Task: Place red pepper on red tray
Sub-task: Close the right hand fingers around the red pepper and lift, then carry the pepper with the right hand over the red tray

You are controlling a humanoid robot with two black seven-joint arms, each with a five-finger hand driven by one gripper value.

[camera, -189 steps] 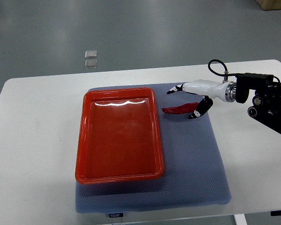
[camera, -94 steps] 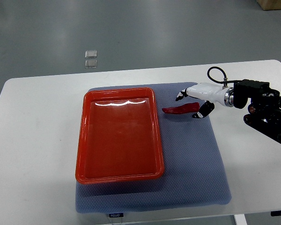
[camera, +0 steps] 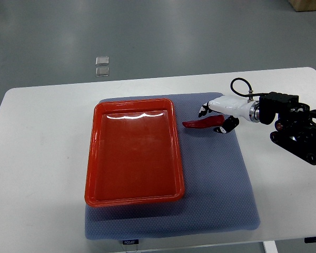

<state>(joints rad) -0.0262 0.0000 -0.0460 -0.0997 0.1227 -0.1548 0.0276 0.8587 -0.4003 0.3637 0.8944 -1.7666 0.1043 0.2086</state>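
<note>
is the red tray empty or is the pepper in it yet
Empty. The red tray shows only its bare floor; the red pepper lies on the blue mat beside it, under the right hand.

Red pepper [camera: 200,123]; red tray [camera: 97,158]; blue-grey dotted mat [camera: 221,179]; white table [camera: 37,158].

White table [camera: 37,158], a blue-grey mat [camera: 221,190] flat on it, perhaps slightly overhanging the near edge.
</note>
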